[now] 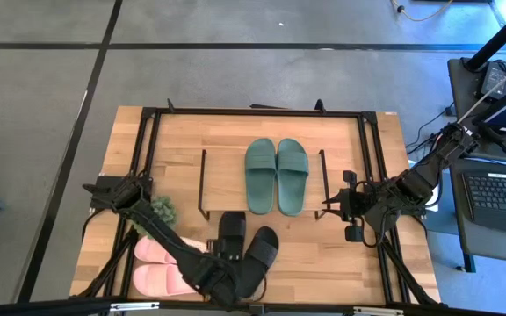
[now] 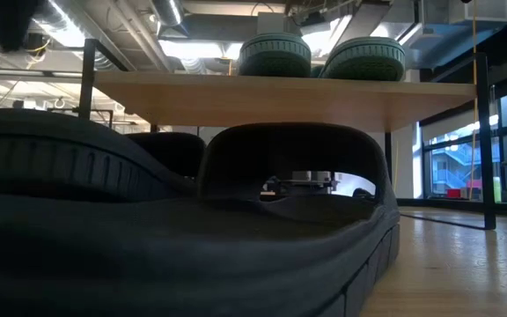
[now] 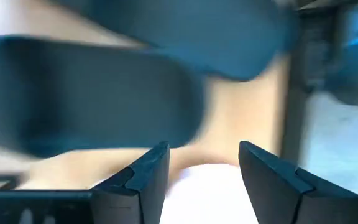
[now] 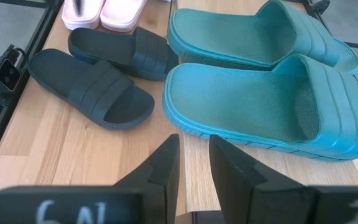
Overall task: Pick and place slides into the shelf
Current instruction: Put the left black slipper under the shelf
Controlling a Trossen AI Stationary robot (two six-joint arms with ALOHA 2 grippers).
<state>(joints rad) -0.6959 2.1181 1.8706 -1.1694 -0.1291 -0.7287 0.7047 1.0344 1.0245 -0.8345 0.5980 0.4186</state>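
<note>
Partly hidden under the left arm, black slides [image 1: 251,248]; left end effector [image 3: 204,163] spread, empty.

The green slides [image 1: 277,175] sit on the light wooden shelf [image 1: 227,167]. The black slides [image 1: 247,246] have ribbed straps. The pink slides [image 1: 158,266] are pale. The desk [image 1: 323,254] is light wood with a black frame.

grey floor [image 1: 235,70] with dark seams, windows [image 2: 451,163], laptop [image 1: 502,195] at right.
</note>
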